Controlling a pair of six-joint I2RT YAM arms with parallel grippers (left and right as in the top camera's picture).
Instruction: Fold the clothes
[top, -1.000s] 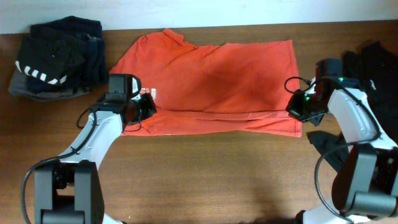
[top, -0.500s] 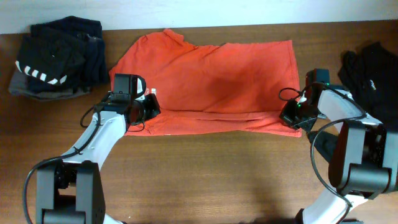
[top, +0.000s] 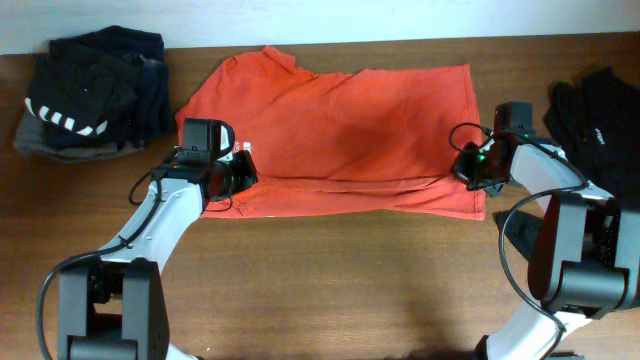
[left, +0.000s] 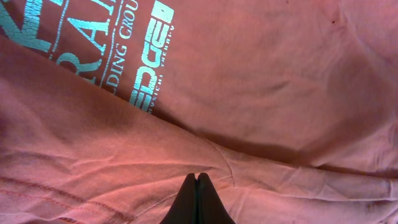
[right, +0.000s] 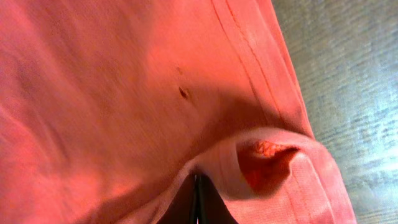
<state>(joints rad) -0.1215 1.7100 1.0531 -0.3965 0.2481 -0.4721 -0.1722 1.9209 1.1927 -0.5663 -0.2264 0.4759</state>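
Covering much of the far half of the brown wooden tabletop (top: 330, 270), the orange-red short-sleeved cotton T-shirt (top: 350, 130) lies spread sideways. Its stitched hem is at the right, and its near long edge is turned up in a narrow band. A dark navy and grey folded pile with white stripes (top: 90, 95) sits at the far left corner, and a loose black garment (top: 600, 110) lies at the right edge.

The right end effector (top: 465, 172) is closed on the T-shirt near its hem corner, and the wrist view shows cloth puckered into its tips (right: 198, 186). The left end effector (top: 243, 172) is closed too, tips together above the cloth near the fold line (left: 197, 183) just below the white printed logo (left: 149, 62). I see no cloth pinched there.

The shirt looks light, soft and limp, so it will likely sag and wrinkle between grips. Holding the two ends of one edge and keeping it taut seems best.
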